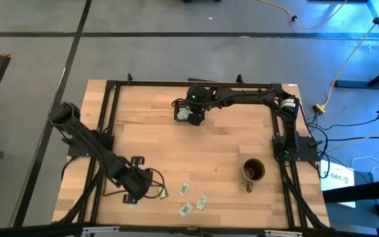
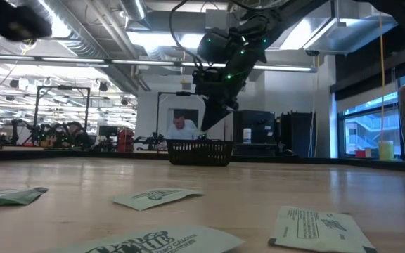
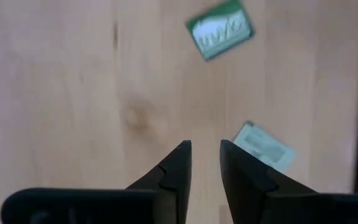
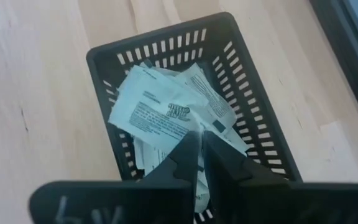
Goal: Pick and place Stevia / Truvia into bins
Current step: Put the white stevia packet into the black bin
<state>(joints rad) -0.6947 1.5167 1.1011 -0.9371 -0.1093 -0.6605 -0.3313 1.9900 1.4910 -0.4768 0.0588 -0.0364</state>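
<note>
Right gripper (image 4: 201, 163) above tray (image 4: 114, 53), jaws slightly parted, hiding packets (image 4: 160, 109) beneath. Left gripper (image 3: 205, 163) lower left, jaws spread, empty; bench (image 1: 176, 145) packets blurred.

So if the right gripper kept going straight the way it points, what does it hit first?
Most likely the packets piled in the bin. The right gripper hangs directly over that heap, fingers only slightly parted; how far above is hard to judge.
</note>
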